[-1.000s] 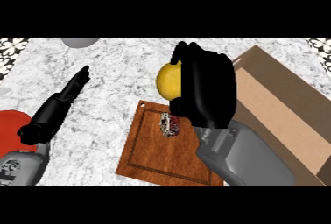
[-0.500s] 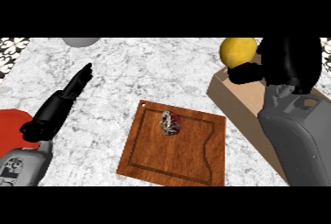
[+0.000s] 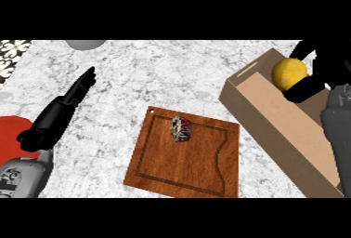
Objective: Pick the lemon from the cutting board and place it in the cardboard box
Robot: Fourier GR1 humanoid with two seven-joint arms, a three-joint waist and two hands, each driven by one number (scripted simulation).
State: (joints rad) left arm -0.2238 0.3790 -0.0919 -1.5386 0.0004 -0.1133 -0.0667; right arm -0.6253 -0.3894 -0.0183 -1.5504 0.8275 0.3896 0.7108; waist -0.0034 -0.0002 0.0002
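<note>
Your right hand (image 3: 322,69) has its fingers curled round the lemon (image 3: 289,73), holding it over the far end of the cardboard box (image 3: 274,121) at the right. Your left hand (image 3: 68,100) rests at the left with fingers straight, and the cutting board (image 3: 184,155) carries only a small dark object (image 3: 181,128).

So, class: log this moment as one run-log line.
right hand: holds lemon over cardboard box | left hand: open, idle | cutting board: lemon gone
</note>
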